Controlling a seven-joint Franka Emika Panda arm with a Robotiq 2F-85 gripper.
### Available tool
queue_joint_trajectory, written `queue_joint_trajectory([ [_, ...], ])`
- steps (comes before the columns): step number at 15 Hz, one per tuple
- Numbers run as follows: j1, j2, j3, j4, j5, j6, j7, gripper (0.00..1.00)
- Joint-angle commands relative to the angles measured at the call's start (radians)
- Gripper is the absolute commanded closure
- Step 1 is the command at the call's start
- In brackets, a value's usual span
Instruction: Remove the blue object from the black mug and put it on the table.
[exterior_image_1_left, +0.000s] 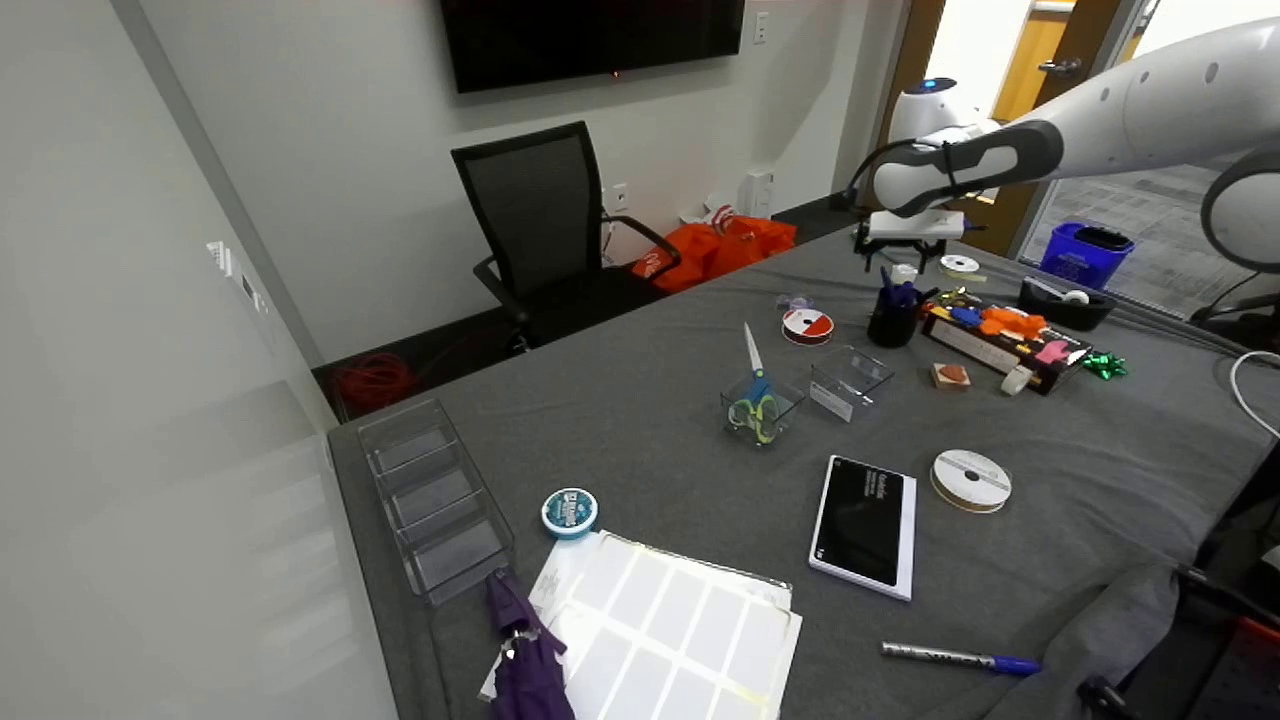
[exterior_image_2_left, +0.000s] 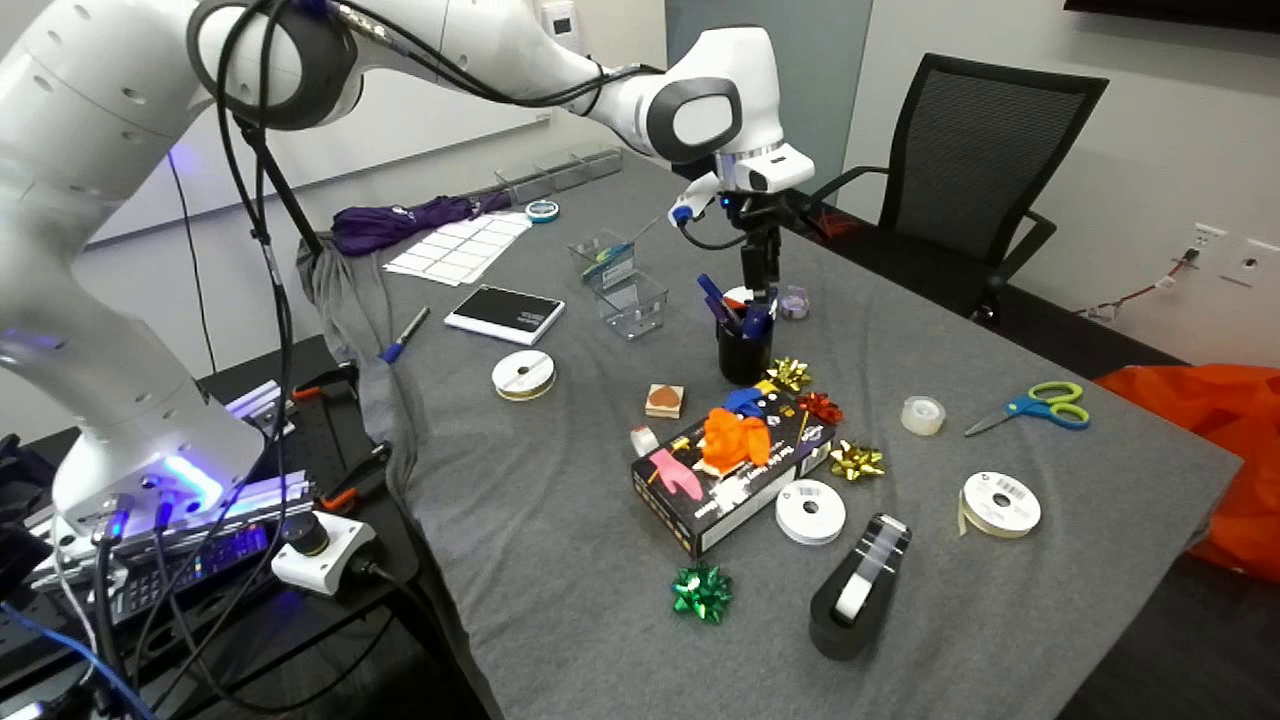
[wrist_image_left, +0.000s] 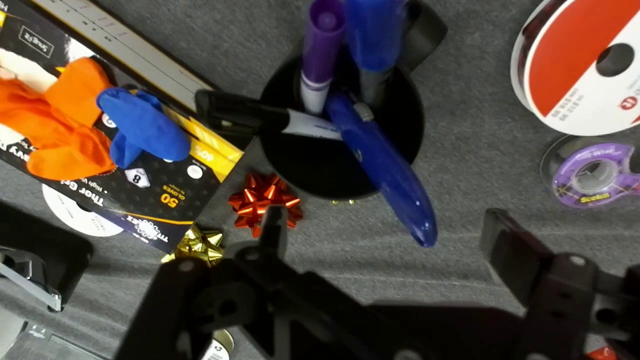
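The black mug (exterior_image_1_left: 893, 326) stands upright on the grey table (exterior_image_1_left: 650, 430), also in an exterior view (exterior_image_2_left: 743, 360) and the wrist view (wrist_image_left: 305, 167). It holds several markers. A smooth blue stick, the blue object (wrist_image_left: 385, 165), leans out over the rim toward my fingers. A blue-capped marker (wrist_image_left: 375, 35), a purple marker (wrist_image_left: 322, 50) and a black marker (wrist_image_left: 245, 112) are in there too. My gripper (wrist_image_left: 387, 220) is open and empty above the mug, also in both exterior views (exterior_image_1_left: 895, 266) (exterior_image_2_left: 763, 290). The stick's tip shows between the fingers, apart from both.
A black glove box (exterior_image_2_left: 730, 470) stands close beside the mug, with a red bow (wrist_image_left: 265, 200) near. A red-and-white ribbon spool (wrist_image_left: 575, 75) and purple tape (wrist_image_left: 590, 175) lie on the other side. Clear boxes (exterior_image_2_left: 632, 305), a tablet (exterior_image_1_left: 865, 525) and another blue pen (exterior_image_1_left: 960, 658) lie further off.
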Motion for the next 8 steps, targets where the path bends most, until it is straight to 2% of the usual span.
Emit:
queue_joint_trajectory([
  [1,-0.006,0.054,-0.011,0.079,-0.027,-0.045,-0.001,0.25],
  [3,-0.007,0.066,-0.014,0.094,-0.037,-0.052,-0.003,0.33],
  [8,-0.003,0.077,-0.022,0.112,-0.04,-0.061,-0.004,0.71],
])
